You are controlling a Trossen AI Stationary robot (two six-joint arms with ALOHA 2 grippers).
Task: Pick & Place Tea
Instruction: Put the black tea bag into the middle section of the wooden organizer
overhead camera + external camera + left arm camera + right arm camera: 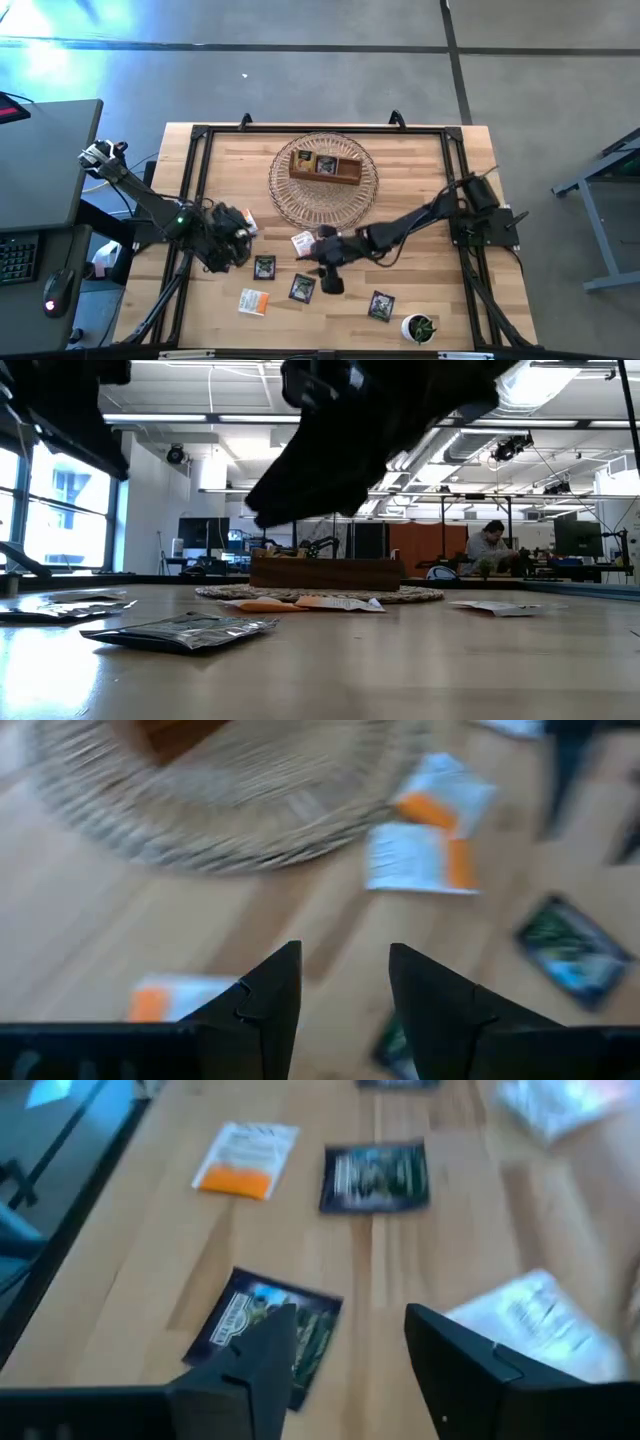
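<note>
Tea sachets (302, 287) are scattered lower-centre on the worktop (420, 150), below the wicker mat (323, 180) with its wooden tray (325, 167). Right claw (322, 262) hovers among them, gaping and empty; left claw (345, 982) is spread too, mid-left.

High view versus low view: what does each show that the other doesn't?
Only the high view shows both arms whole, the left gripper beside the woven mat, the right gripper open over the loose sachets, the potted plant and the desk with a mouse.

Only the low view shows the room behind, with a seated person at a far desk.

Both show the wooden tray on the mat, the table and sachets such as the black sachet and the white-and-orange sachet.
</note>
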